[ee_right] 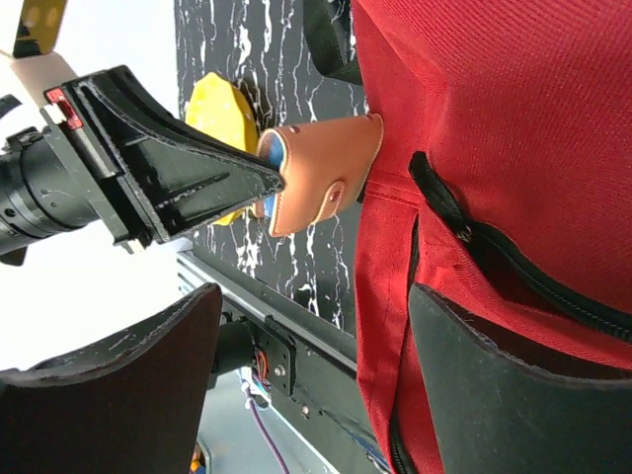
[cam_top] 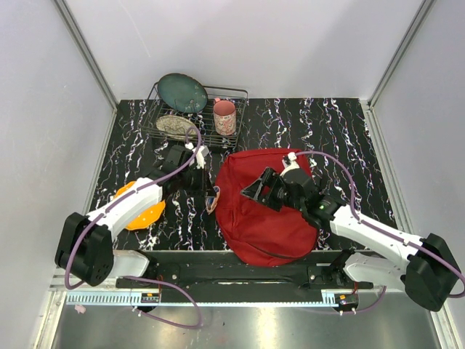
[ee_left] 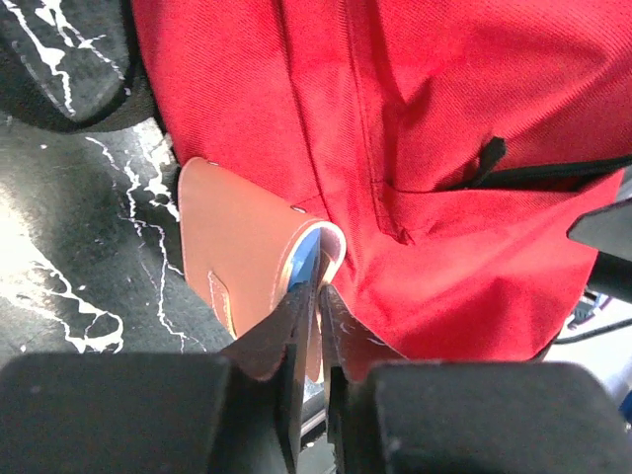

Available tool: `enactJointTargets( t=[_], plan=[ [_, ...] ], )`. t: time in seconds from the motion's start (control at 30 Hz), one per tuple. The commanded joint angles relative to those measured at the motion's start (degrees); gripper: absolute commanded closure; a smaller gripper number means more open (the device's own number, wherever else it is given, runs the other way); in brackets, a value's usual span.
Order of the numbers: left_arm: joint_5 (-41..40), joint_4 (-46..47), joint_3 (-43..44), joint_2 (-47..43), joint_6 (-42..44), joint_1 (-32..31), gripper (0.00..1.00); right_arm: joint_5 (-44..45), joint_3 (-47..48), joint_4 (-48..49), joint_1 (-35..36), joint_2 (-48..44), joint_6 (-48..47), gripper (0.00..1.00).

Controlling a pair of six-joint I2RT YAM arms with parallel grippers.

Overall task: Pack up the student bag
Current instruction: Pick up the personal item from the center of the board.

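Observation:
The student bag (cam_top: 265, 211), dark red with a black zip (ee_right: 494, 247), lies at the table's near centre. My left gripper (ee_left: 321, 296) is shut on the edge of a tan leather case (ee_left: 237, 247) with a blue lining, and holds it against the bag's left side (ee_left: 444, 118). In the right wrist view the same case (ee_right: 326, 173) juts from the black left fingers (ee_right: 188, 178) beside the bag. My right gripper (ee_right: 306, 336) stands open over the bag's front (ee_right: 513, 118). Both fingers lie over the red fabric.
A wire dish rack (cam_top: 156, 125) at the back left holds a green plate (cam_top: 183, 92), a patterned bowl (cam_top: 174, 126) and a pink cup (cam_top: 224, 117). An orange plate (cam_top: 145, 216) lies under the left arm. The black front rail (cam_top: 218, 265) runs along the near edge.

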Motion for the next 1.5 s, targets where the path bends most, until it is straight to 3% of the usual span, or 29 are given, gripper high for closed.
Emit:
enactJointTargets(
  t=[0.0,0.1,0.23,0.37,0.5,0.6,0.63,0.8,0.93,1.1,1.3,1.37,1.47],
  plan=[
    [-12.38,-1.09,0.42,2.01,-1.24,-0.52,0.81,1.75,-0.21,-0.76,0.18,-0.6,0.32,0.18],
    [-13.36,-1.18,0.86,3.06,-1.15,-0.96,0.66,1.92,-0.21,-0.77,0.09,-0.6,0.24,0.18],
    [-15.29,-2.49,1.83,4.47,-0.45,-1.75,0.55,1.75,-0.03,-0.77,0.18,0.1,0.06,0.18],
    [-15.65,-2.67,2.09,4.56,-0.1,-2.45,0.54,1.75,-0.21,-0.59,0.18,0.28,0.23,0.18],
    [-16.87,-3.29,2.71,3.86,-0.1,-2.89,0.62,1.66,-0.38,-0.42,0.18,0.19,0.24,0.18],
    [-19.16,-4.16,3.06,2.46,-0.19,-2.81,0.87,1.75,-0.56,-0.59,0.18,-0.16,0.15,0.18],
    [-19.86,-4.43,3.15,2.02,-0.01,-2.89,1.0,1.75,-0.73,-0.76,0.18,0.01,0.23,0.18],
    [-25.48,-7.32,3.5,-4.9,0.78,-2.89,1.0,1.92,-1.7,-1.03,0.18,-1.39,0.67,0.17],
    [-25.14,-9.44,5.08,-12.12,1.22,-2.81,1.0,1.4,-3.54,-0.77,0.09,-4.11,1.55,0.17],
    [-11.63,-4.09,6.14,-19.6,1.66,-2.89,1.0,-2.64,-7.06,3.79,0.18,-9.38,2.52,0.15],
    [8.5,3.64,8.25,-17.06,-2.19,-2.89,1.0,-7.65,-11.02,9.08,0.18,-18.26,2.96,0.14],
    [14.37,10.58,6.33,-17.41,-4.48,-2.98,1.0,-8.09,-10.93,9.17,0.18,-20.72,2.35,0.14],
    [18.0,16.48,4.65,-17.15,-8.18,-2.9,1.0,-9.06,-10.49,10.3,0.18,-22.83,0.68,0.14]
  ],
)
